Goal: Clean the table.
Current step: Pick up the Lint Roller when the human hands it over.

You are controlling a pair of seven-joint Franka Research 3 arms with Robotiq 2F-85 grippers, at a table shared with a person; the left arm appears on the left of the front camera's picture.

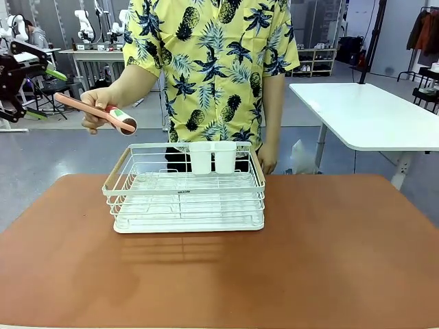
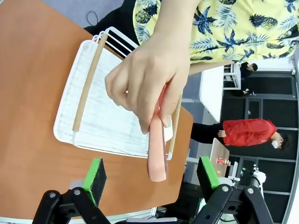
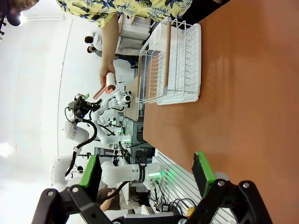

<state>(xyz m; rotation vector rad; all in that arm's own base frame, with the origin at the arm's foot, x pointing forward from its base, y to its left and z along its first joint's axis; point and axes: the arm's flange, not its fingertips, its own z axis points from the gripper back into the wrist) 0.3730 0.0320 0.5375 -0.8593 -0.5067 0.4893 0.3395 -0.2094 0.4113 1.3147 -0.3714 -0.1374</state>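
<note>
The terracotta table (image 1: 329,260) carries a white wire dish rack (image 1: 185,195) at its far middle. A person's hand (image 1: 99,103) holds a lint roller (image 1: 122,119) with a pink handle out over the table's left side, handle end toward my left gripper (image 1: 44,92). In the left wrist view the handle (image 2: 157,158) hangs between the open green pads (image 2: 96,177) without touching them; my left gripper (image 2: 152,177) is open. My right gripper (image 3: 145,170) is open and empty above the table (image 3: 243,93), far from the lint roller (image 3: 108,81).
The rack (image 2: 107,116) has wooden side handles and two white cups (image 1: 212,157) at its back. A white-topped table (image 1: 370,116) stands at the back right. The person stands at the far edge behind the rack.
</note>
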